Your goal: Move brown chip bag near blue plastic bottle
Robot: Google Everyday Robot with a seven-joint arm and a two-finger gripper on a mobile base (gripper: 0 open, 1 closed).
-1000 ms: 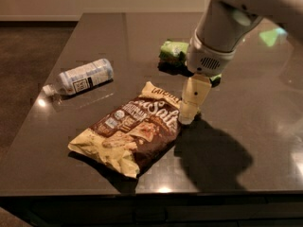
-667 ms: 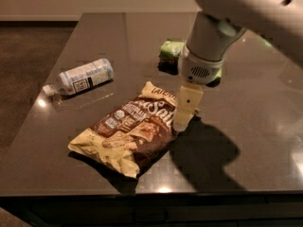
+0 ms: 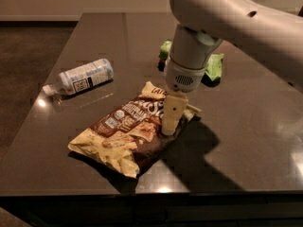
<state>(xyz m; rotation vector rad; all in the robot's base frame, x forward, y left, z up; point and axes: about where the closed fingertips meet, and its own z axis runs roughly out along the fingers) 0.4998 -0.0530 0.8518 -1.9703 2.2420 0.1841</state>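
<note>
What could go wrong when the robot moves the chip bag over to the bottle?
The gripper is down on just one end of the brown chip bag, so the bag might slip away. The blue plastic bottle lies on its side; a bump could roll it. The bag's near corner is close to the front edge of the table and might slide off.
</note>
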